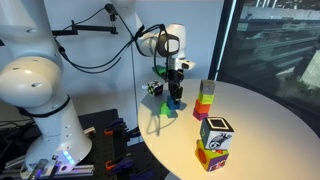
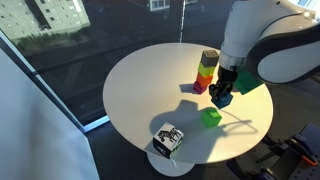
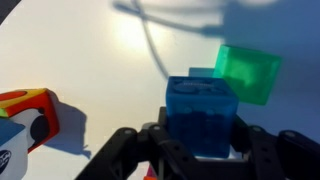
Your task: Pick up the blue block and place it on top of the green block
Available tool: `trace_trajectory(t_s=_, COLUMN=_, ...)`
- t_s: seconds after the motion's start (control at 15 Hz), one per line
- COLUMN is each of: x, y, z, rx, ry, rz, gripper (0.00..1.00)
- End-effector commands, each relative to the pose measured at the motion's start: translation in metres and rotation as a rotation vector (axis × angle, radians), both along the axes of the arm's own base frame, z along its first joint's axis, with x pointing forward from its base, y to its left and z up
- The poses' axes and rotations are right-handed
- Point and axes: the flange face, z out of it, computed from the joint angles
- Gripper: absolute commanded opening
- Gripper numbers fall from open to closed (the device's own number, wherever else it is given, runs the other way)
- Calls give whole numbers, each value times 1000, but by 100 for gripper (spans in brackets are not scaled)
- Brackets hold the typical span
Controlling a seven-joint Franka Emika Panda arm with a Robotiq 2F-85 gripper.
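My gripper [image 3: 201,140] is shut on the blue block [image 3: 202,112], a small dark blue cube held between the fingers. In both exterior views the gripper [image 2: 222,97] [image 1: 175,100] holds it just above the round white table. The green block [image 3: 247,73], a lime-green cube, lies on the table just beyond the blue one in the wrist view. In an exterior view the green block [image 2: 211,117] sits a little in front of and below the gripper. In the other it shows as a small green spot [image 1: 170,112] near the fingers.
A multicoloured block tower [image 2: 206,72] [image 1: 205,99] stands near the gripper. Stacked patterned cubes [image 1: 215,142] stand at the table edge; one shows in the wrist view [image 3: 25,120]. A small dark cube with white-green markings [image 2: 167,138] [image 1: 153,88] sits near the rim of the table [image 2: 130,95].
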Motion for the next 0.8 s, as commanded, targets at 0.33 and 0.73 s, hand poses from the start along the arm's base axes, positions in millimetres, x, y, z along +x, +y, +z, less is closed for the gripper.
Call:
trace_trajectory(t_s=0.33, x=-17, y=28, z=2, rx=-24, ry=-5, rz=24, gripper=31)
trace_trajectory(t_s=0.73, x=-20, y=40, z=-1, rx=-14, ry=-1, rz=26, gripper=31)
